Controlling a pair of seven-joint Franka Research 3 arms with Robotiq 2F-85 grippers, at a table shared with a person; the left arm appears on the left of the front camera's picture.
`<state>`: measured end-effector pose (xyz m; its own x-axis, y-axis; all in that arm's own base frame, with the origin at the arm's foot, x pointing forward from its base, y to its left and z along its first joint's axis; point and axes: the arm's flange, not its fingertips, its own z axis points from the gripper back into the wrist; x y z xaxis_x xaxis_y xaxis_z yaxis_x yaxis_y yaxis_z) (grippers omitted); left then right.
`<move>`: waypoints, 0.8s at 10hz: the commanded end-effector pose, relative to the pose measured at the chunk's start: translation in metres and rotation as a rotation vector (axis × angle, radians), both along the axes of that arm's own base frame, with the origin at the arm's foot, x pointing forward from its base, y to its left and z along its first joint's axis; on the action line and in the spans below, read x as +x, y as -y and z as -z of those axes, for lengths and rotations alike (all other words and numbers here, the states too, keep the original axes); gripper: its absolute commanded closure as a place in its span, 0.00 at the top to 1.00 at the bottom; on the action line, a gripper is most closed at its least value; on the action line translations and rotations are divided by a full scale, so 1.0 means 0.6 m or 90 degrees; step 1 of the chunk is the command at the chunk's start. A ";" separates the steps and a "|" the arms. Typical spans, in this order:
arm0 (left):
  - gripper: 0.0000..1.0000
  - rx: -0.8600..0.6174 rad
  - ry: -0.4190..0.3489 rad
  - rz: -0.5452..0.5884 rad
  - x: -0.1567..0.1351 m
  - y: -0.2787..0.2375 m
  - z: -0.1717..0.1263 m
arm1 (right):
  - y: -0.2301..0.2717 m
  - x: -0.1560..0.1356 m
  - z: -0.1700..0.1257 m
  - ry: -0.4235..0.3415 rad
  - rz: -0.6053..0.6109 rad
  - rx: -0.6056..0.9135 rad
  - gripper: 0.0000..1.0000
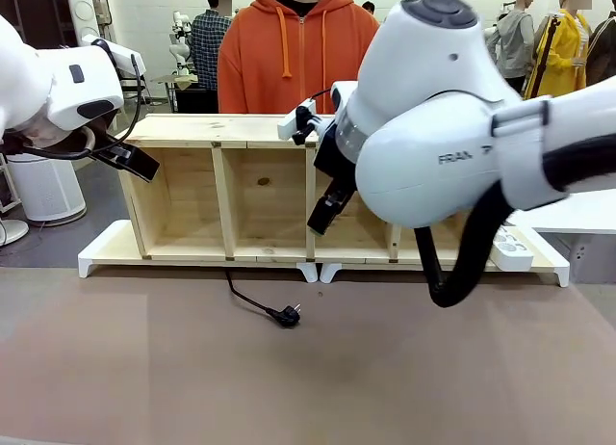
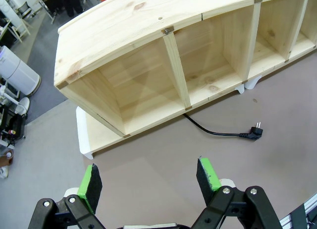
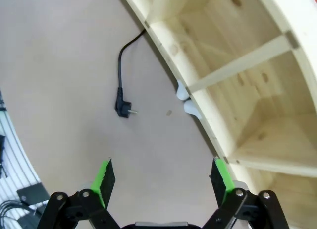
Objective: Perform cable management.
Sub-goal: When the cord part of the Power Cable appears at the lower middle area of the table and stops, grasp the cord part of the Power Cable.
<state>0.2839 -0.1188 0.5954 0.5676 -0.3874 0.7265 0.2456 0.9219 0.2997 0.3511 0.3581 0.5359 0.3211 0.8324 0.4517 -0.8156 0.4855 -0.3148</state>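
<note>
The brown counter (image 1: 308, 368) spreads wide and open between the robot's side and the long wooden shelf (image 1: 241, 129), whose front edge runs straight across the far part of it. The shelf lies with its openings facing the robot; upright dividers split it into compartments, and those in plain sight show bare wood walls and floors. A person (image 1: 298, 50) in an orange hoodie stands just behind it. The right arm (image 1: 433, 127) hangs large in front of the shelf's right half, hiding the compartments there, with the letters "FRAN" (image 1: 457, 158) readable on its casing. The left arm (image 1: 58, 89) hovers off the shelf's left end, above the counter's edge. Two wooden base boards with white end feet carry the shelf and meet near its middle. A white power strip (image 1: 510, 248) lies at the shelf's right end, partly behind the right arm's hose. The left pincer (image 2: 148, 174) is spread wide with nothing between its green pads, looking down on the open counter before the left compartments; the right pincer (image 3: 163, 172) is spread wide too, above the counter near the shelf's front edge. The cable (image 1: 245, 296) comes out from under the shelf's front edge at the foot of a divider and curves over the counter, ending in its plug (image 1: 286, 315), which lies free, well apart from both pincers.
</note>
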 end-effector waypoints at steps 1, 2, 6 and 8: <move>1.00 -0.001 0.007 0.002 0.003 0.002 0.000 | -0.026 0.036 0.013 -0.040 -0.041 0.020 1.00; 1.00 -0.001 0.007 0.002 0.003 0.002 0.000 | -0.046 0.046 0.025 -0.058 -0.051 0.012 1.00; 1.00 -0.001 0.007 0.002 0.003 0.002 0.000 | -0.092 0.060 0.048 -0.120 -0.072 -0.008 1.00; 1.00 -0.001 0.007 0.002 0.003 0.002 0.000 | -0.083 0.049 0.056 -0.082 -0.054 0.008 1.00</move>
<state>0.2840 -0.1189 0.5955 0.5674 -0.3875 0.7265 0.2459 0.9218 0.2996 0.3827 0.4138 0.5032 0.3103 0.8580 0.4094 -0.8930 0.4107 -0.1840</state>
